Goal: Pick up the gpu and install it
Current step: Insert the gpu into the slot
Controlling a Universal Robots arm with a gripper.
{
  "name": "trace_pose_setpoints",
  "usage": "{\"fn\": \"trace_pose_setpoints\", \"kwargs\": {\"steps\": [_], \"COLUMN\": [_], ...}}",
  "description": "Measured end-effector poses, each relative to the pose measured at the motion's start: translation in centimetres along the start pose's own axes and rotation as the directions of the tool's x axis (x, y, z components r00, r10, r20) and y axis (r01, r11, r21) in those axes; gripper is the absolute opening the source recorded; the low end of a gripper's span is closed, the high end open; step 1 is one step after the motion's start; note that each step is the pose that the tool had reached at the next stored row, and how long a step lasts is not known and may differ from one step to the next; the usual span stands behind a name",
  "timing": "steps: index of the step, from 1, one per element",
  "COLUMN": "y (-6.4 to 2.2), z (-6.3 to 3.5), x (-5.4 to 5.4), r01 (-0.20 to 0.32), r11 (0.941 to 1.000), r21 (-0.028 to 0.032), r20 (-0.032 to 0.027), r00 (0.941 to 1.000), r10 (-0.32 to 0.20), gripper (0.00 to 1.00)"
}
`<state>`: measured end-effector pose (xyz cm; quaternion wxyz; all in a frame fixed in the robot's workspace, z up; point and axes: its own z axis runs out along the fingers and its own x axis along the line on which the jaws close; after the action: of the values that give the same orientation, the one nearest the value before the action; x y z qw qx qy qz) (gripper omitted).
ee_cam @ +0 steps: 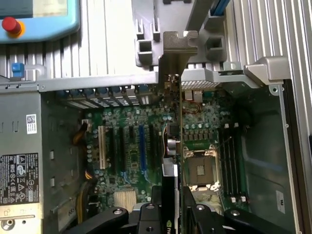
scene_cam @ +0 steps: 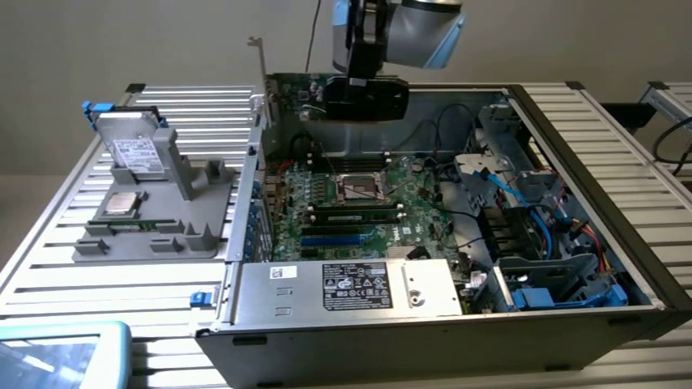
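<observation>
The gpu [scene_cam: 301, 91] hangs upright over the far part of the open computer case [scene_cam: 605, 162], its green board facing the exterior camera and its silvery bracket [scene_cam: 258, 65] standing up at the case's rear wall. My gripper [scene_cam: 365, 99] is shut on its edge from above. The wrist view sees the gpu [ee_cam: 171, 141] edge-on between my fingers [ee_cam: 157, 200]. Its bracket [ee_cam: 178, 48] sits above the rear slot openings. The card lies over the motherboard [ee_cam: 126, 161], between the expansion slots [ee_cam: 141, 146] and the CPU socket [ee_cam: 201, 168].
A grey fixture [scene_cam: 162, 235] on the exterior view's left holds a hard drive [scene_cam: 138, 150], a CPU [scene_cam: 125, 203] and a RAM stick [scene_cam: 130, 225]. The power supply [scene_cam: 346, 285] fills the case's near corner, with cables and drive bays [scene_cam: 540, 243] to its right. A teach pendant [scene_cam: 60, 352] lies near left.
</observation>
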<state>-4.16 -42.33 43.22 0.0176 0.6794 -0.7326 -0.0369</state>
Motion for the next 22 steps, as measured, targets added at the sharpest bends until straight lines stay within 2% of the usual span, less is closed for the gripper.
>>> {"fn": "trace_pose_setpoints", "kwargs": {"steps": [3,6,8,11,12,15,20,22], "y": [-0.01,-0.02,-0.05,-0.11,-0.13,-0.16,-0.19,-0.21], "z": [0.06,0.11,0.15,0.24,0.28,0.45,0.85,1.0], "x": [0.0,0.0,0.0,0.0,0.0,0.01,0.04,0.11], "r01": [0.026,0.048,0.059,0.066,0.067,0.068,0.067,0.067], "r11": [0.9996,0.9987,0.9981,0.9976,0.9976,0.9975,0.9976,0.9976], "r21": [0.0148,0.0185,0.0192,0.0193,0.0194,0.0194,0.0194,0.0175], "r20": [-0.004,-0.0204,-0.0338,-0.0504,-0.054,-0.0605,-0.0608,-0.0608], "r00": [0.9997,0.9987,0.9977,0.9966,0.9964,0.996,0.996,0.996], "r10": [-0.026,-0.047,-0.058,-0.065,-0.066,-0.066,-0.066,-0.066], "gripper": [0.27,0.27,0.27,0.27,0.27,0.27,0.27,0.27]}}
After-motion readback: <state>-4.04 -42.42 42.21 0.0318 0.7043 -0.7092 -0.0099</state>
